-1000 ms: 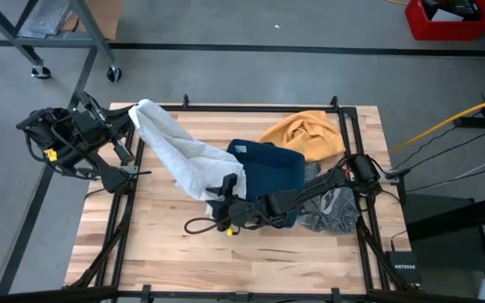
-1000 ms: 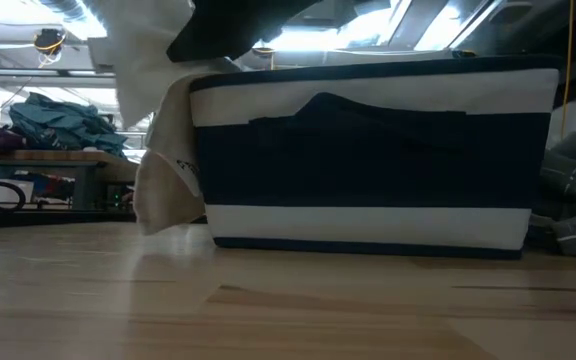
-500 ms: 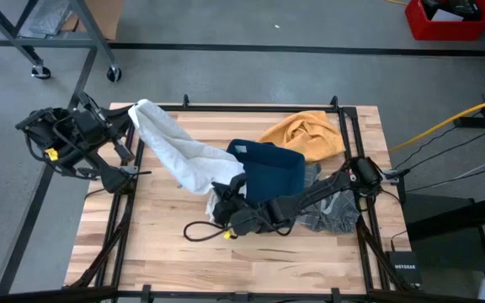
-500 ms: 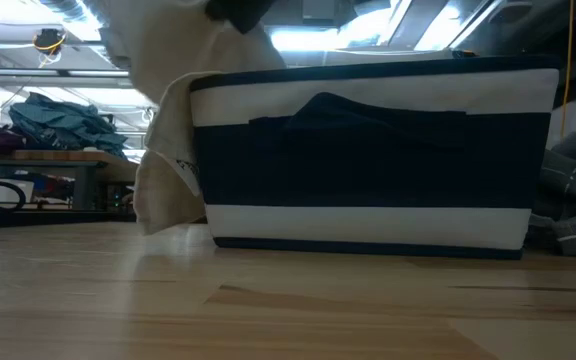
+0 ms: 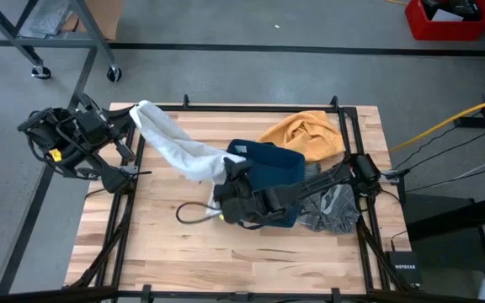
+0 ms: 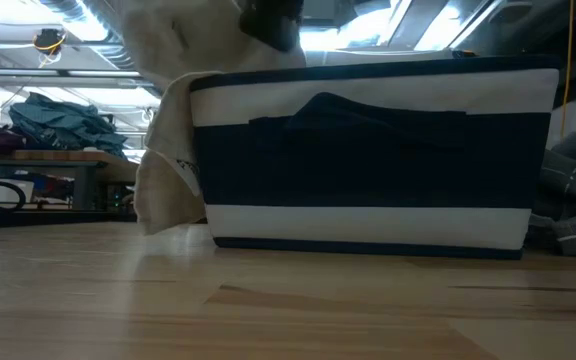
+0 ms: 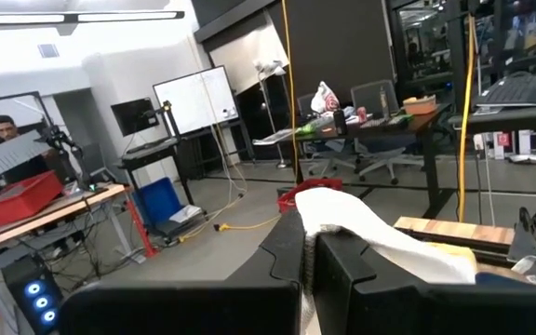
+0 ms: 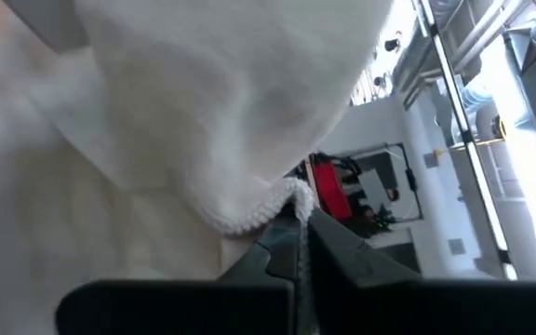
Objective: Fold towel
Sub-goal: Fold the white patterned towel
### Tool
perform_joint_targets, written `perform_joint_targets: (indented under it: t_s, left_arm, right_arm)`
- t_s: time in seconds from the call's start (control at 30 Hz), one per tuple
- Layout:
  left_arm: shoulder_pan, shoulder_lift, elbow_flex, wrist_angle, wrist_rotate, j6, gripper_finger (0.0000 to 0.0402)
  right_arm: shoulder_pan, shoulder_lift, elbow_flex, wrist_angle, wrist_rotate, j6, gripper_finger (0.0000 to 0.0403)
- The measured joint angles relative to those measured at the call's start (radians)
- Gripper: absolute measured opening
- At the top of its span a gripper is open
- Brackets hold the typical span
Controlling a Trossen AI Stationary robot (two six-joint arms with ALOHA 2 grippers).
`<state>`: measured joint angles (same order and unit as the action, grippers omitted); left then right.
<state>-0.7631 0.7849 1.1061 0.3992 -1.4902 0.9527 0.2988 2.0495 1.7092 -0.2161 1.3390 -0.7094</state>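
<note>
A white towel (image 5: 179, 147) stretches from the table's far left corner to the navy-and-white bin (image 5: 272, 172) in the middle. My left gripper (image 5: 131, 118) is shut on its far end. My right gripper (image 5: 228, 172), reaching in from the right across the bin, is shut on its near end. In the low view a fold of the towel (image 6: 168, 165) hangs down beside the bin's left corner (image 6: 200, 160), with my right gripper (image 6: 268, 20) above it. My left gripper pinches the towel's far end (image 7: 328, 209) between its two shut fingers and holds it clear of the table; the cloth runs away from the fingers toward the bin. My right gripper pinches the towel's hemmed edge (image 8: 266, 209) at its near end between its two shut fingers. The cloth bunches above the fingers, lifted off the table.
An orange cloth (image 5: 306, 135) lies at the far right, and a grey checked cloth (image 5: 335, 210) to the right of the bin. A black cable loop (image 5: 194, 215) on my right arm hangs above the table. The near half of the table (image 5: 175, 252) is bare wood.
My right gripper has gone toward the table's far edge and up, taking the towel's near end with it. That end, which lay bunched beside the bin, now sits higher against the bin's left corner. The far end has stayed in my left gripper.
</note>
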Motion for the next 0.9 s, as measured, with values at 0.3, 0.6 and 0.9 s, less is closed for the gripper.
perform_joint_targets:
  t_s: [0.3, 0.6, 0.9]
  left_arm:
    - [0.000, 0.025, 0.000, 0.000, -0.018, 0.043, 0.0000]
    - [0.000, 0.021, 0.000, 0.002, -0.018, 0.043, 0.0000]
    - [0.002, 0.006, 0.000, 0.003, -0.018, 0.072, 0.0000]
  right_arm:
    - [-0.081, -0.001, 0.000, -0.058, -0.004, 0.030, 0.0023]
    - [-0.132, -0.001, 0.000, -0.056, 0.013, 0.115, 0.0092]
    - [-0.136, -0.001, 0.000, -0.056, 0.082, 0.130, 0.0174]
